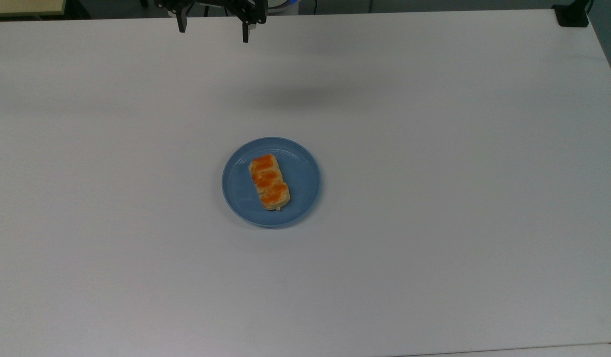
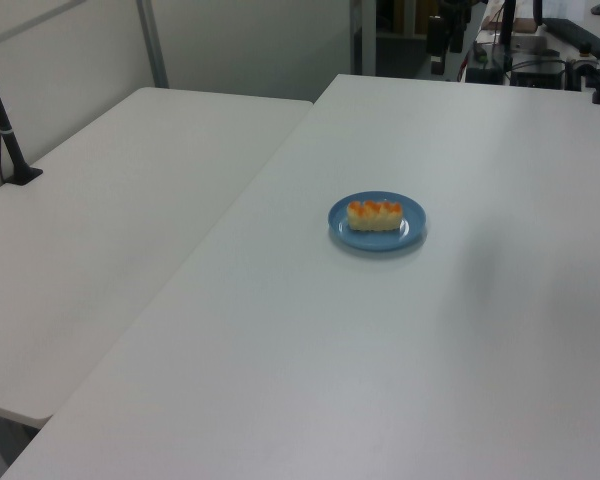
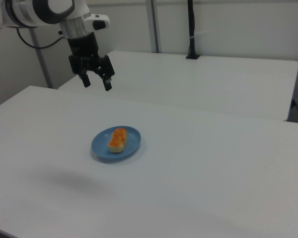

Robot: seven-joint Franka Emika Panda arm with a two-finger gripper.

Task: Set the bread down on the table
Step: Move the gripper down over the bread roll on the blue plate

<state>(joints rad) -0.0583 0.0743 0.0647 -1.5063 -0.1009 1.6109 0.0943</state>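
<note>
The bread (image 1: pixel 269 182), a pale-tan bun with orange glazed patches, lies on a round blue plate (image 1: pixel 300 171) in the middle of the white table (image 1: pixel 459 198). The left view shows the bread (image 2: pixel 374 215) on the plate (image 2: pixel 413 226), and so does the right view, with the bread (image 3: pixel 117 139) on the plate (image 3: pixel 100 146). My gripper (image 1: pixel 213 29) hangs open high above the table's far edge at the top view's top, well away from the bread. In the right view the gripper (image 3: pixel 96 83) is up and left of the plate, nothing between its fingers.
A second white table (image 2: pixel 110 230) stands alongside, at the left view's left. A black post (image 3: pixel 191 29) rises from it. A black clamp (image 1: pixel 573 15) sits at the top view's top right corner. Equipment (image 2: pixel 550 60) stands beyond the table's far end in the left view.
</note>
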